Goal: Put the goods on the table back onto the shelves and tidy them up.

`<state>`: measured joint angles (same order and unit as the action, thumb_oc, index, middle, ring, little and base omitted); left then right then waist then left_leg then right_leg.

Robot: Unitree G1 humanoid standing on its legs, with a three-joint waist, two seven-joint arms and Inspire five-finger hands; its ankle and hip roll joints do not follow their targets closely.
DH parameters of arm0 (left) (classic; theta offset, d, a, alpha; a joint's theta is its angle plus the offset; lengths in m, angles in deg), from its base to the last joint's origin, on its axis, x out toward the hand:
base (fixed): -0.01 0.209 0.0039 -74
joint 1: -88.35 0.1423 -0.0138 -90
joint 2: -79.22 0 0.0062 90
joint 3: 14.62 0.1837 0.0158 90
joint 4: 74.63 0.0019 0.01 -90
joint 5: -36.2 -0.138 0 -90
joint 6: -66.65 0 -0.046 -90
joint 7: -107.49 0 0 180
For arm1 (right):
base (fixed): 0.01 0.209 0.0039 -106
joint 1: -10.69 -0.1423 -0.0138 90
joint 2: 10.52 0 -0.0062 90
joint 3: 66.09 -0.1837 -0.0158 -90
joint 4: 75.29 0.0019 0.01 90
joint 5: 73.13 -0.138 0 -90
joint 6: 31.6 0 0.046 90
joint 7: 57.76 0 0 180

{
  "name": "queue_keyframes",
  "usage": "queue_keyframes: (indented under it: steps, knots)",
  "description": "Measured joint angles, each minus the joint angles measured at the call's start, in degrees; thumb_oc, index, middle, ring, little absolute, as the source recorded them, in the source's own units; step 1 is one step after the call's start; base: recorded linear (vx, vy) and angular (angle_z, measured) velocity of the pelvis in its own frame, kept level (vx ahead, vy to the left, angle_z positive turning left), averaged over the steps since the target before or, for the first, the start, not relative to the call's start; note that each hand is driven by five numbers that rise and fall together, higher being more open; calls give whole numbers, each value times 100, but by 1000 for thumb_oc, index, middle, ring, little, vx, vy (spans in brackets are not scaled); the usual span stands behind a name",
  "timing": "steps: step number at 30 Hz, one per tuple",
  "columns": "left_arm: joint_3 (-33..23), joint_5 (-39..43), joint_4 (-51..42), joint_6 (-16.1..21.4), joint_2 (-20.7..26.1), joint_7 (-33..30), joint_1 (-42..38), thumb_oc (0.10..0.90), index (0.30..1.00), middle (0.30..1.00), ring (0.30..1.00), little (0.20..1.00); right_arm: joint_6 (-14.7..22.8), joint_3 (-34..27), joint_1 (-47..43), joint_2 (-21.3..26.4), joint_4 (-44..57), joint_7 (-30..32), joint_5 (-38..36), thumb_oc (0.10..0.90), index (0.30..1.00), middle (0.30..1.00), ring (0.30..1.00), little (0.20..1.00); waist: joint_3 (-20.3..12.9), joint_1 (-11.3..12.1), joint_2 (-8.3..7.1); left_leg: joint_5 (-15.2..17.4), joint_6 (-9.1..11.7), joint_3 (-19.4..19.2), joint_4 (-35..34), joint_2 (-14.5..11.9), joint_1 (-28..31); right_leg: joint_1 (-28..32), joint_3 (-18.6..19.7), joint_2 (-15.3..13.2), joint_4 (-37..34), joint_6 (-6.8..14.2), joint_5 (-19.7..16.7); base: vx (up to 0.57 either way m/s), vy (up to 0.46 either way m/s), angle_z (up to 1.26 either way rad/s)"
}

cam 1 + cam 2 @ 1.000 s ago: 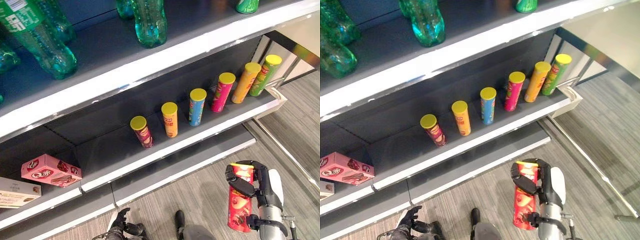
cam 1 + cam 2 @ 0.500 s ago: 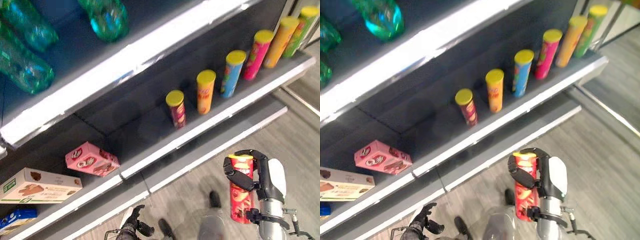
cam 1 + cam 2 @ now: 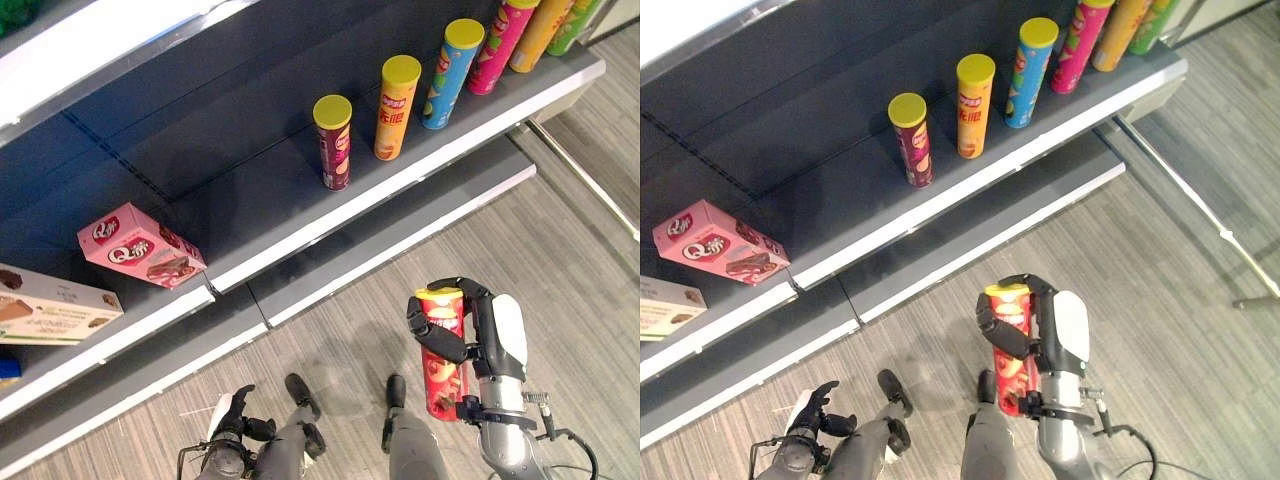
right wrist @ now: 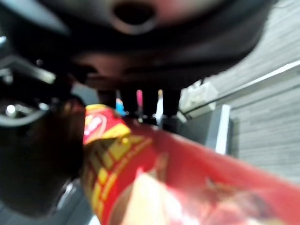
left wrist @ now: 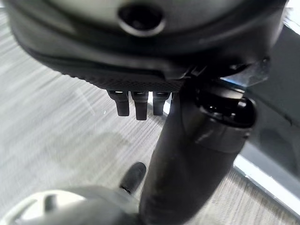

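Observation:
My right hand (image 3: 487, 336) is shut on a red chip can (image 3: 441, 352) with a yellow rim and holds it upright over the grey floor, in front of the shelves. The right wrist view has the same can (image 4: 154, 178) lying across the palm. On the middle shelf (image 3: 405, 180) stands a row of yellow-lidded cans: a dark red one (image 3: 333, 142), an orange one (image 3: 397, 107), a blue one (image 3: 449, 60) and a pink one (image 3: 497, 45), with more further right. My left hand (image 3: 231, 418) hangs low near the floor, its fingers (image 5: 136, 103) relaxed and holding nothing.
A pink snack box (image 3: 140, 247) lies on the shelf's left part, with a beige box (image 3: 52, 305) beside it. Bare shelf (image 3: 250, 195) stretches between the pink box and the dark red can. A lower shelf board (image 3: 400, 238) juts out below.
The camera has tipped down, so the top shelf with green bottles has mostly left the picture. My right hand still grips the red can at about the same height.

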<state>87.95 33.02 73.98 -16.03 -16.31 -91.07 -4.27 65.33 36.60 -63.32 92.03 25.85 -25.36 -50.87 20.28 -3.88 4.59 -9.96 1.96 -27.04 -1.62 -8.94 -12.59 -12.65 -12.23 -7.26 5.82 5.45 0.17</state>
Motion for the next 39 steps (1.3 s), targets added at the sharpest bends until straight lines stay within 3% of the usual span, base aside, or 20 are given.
queue_keyframes:
  steps: [5, 8, 9, 11, 15, 22, 25, 26, 31, 39]
  knots:
    - [15, 81, 80, 47, -49, -31, -7, 800, 900, 900, 900, 900, 25, 315, -665, 259, 1, 70, -7, 400, 300, 300, 300, 300, -88, 16, 54, -45, 15, 249, 69, -117, -182, -16, -172, 129, -4, -81, -51, -6, -56, 12]
    - [36, 89, 146, 43, -75, -103, -7, 800, 900, 900, 900, 900, 31, 993, -1482, 231, -17, 147, -1, 400, 300, 300, 300, 300, -294, 247, 80, -67, -15, 414, 34, -38, -273, -20, -321, 73, -8, -81, -46, 17, -34, 33]
    - [75, 93, 111, 43, -58, -130, -1, 800, 900, 900, 900, 900, 102, 1448, -2233, 73, -232, 186, 19, 400, 300, 300, 300, 300, -316, 386, 95, -81, -34, 511, 17, 12, -334, -23, -410, 26, -1, -66, -30, 20, -32, 34]
    - [126, 94, 118, 79, -60, -166, -22, 800, 900, 900, 900, 900, 114, 1637, -2860, -166, -544, 245, 45, 400, 300, 300, 300, 300, -344, 583, 125, -104, -69, 594, -28, 36, -417, -75, -488, -7, 8, -61, -27, 12, -16, 31]
    - [233, 112, 222, 93, -34, -257, 25, 800, 900, 900, 900, 900, 114, 1627, -3291, -343, -654, 439, 157, 400, 300, 300, 300, 300, -355, 939, 135, -126, -168, 736, -125, 247, -494, -82, -641, -184, 21, 30, 24, 18, -16, 26]
    - [332, 151, 348, 50, 78, -263, 26, 800, 900, 900, 900, 900, 3, 1583, -4175, -595, -1026, 1165, 601, 400, 300, 300, 300, 300, -305, 1172, 74, -149, -223, 890, -166, 330, -655, -93, -800, -222, -87, 78, 19, 14, -20, 15]
    - [565, 150, 338, 49, 128, -327, -13, 800, 900, 900, 900, 900, -23, 1084, -4511, -952, -1055, 1747, 879, 400, 300, 300, 300, 300, -125, 1280, 44, -158, -210, 951, -169, 312, -720, -105, -837, -201, -143, 82, 15, 25, -12, 9]
    - [699, 151, 346, 41, 162, -335, -16, 800, 900, 900, 900, 900, -25, 798, -4660, -1072, -1056, 2103, 914, 400, 300, 300, 300, 300, -100, 1274, 58, -160, -209, 1030, -169, 333, -818, -126, -923, -203, -207, 87, 3, 42, -16, 25]
    - [928, 92, 235, 58, 221, -329, -104, 800, 900, 900, 900, 900, -188, 284, -5009, -946, -1018, 2663, 1179, 400, 300, 300, 300, 300, 86, 1295, 166, -166, -220, 1081, -173, 412, -947, -222, -969, -254, -212, 93, 1, 20, -6, 8]
    - [933, 69, -116, 147, 226, -332, -349, 800, 900, 900, 900, 900, -290, 496, -5217, -692, -1013, 2717, 1572, 400, 300, 300, 300, 300, 346, 1298, 300, -181, -262, 1097, -179, 467, -1182, -445, -956, -289, -232, 133, 20, 2, -1, 0]
